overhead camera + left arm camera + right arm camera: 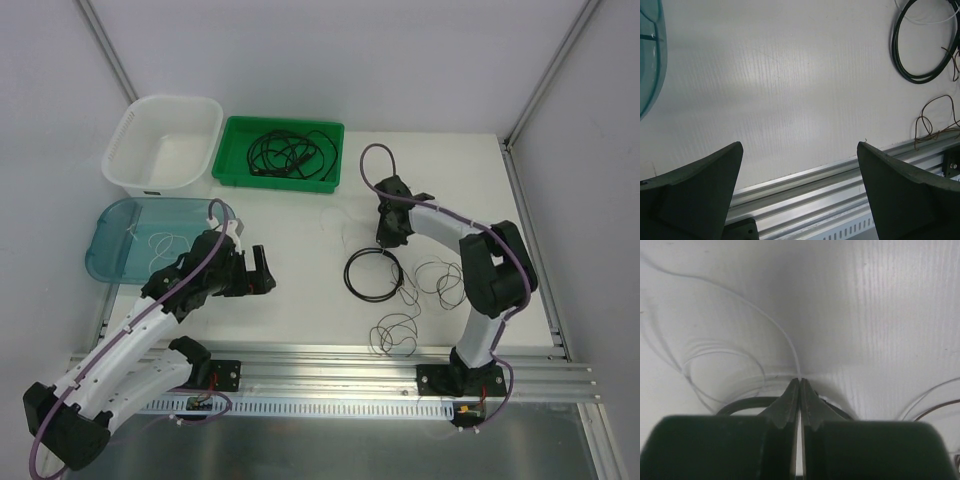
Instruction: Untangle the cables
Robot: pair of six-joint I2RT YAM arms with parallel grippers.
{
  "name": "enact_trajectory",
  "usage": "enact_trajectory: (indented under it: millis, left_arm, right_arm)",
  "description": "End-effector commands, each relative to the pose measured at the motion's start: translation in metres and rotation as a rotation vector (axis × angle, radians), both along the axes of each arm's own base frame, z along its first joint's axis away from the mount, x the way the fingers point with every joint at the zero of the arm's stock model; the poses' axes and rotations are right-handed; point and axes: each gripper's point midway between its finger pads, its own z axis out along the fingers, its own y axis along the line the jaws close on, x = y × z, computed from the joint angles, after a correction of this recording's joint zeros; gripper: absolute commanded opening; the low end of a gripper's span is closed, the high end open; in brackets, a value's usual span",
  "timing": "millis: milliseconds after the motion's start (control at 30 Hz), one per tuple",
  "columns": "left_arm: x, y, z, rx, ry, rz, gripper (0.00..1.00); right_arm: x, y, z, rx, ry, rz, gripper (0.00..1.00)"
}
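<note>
A black coiled cable (373, 273) lies on the white table right of centre; it also shows in the left wrist view (914, 50). A thin white cable (765, 322) runs from my right gripper (800, 381), which is shut on it just above the black coil (742, 405). That gripper sits at the coil's far edge (385, 240). Hair-thin brownish wire loops (397, 333) lie nearer the front, also in the left wrist view (935, 115). My left gripper (800, 160) is open and empty over the table's front left (258, 272).
A green tray (232, 165) at the back holds more black cables (288, 153). A white basket (165, 145) stands left of it. A blue translucent lid (120, 235) with a white cord lies at the left. An aluminium rail (350, 365) runs along the front edge.
</note>
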Motion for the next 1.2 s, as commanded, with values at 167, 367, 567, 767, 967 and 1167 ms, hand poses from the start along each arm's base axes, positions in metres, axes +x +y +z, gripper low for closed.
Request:
enact_trajectory:
  millis: [167,367,567,767,967,1167]
  left_arm:
    - [-0.005,-0.006,0.012,-0.041,-0.015,0.003,0.99]
    - [-0.009,-0.013,0.028,-0.094,-0.041,-0.022,0.99]
    - [-0.012,-0.019,0.046,-0.143,-0.072,-0.049,0.99]
    - [-0.020,-0.029,0.073,-0.221,-0.111,-0.107,0.99]
    - [-0.026,-0.037,0.109,-0.298,-0.173,-0.163,0.99]
    - [-0.029,-0.043,0.124,-0.342,-0.173,-0.181,0.99]
  right_arm:
    - [0.018,0.040,0.213,0.015,-0.467,0.273,0.01]
    - [-0.026,0.071,0.355,0.136,-0.747,0.490,0.01]
    - [-0.069,0.087,0.449,0.303,-0.946,0.582,0.01]
    - [-0.074,0.097,0.416,0.321,-0.876,0.607,0.01]
    - [-0.080,0.113,0.335,0.395,-0.710,0.560,0.01]
    - [-0.086,0.118,0.266,0.359,-0.557,0.500,0.01]
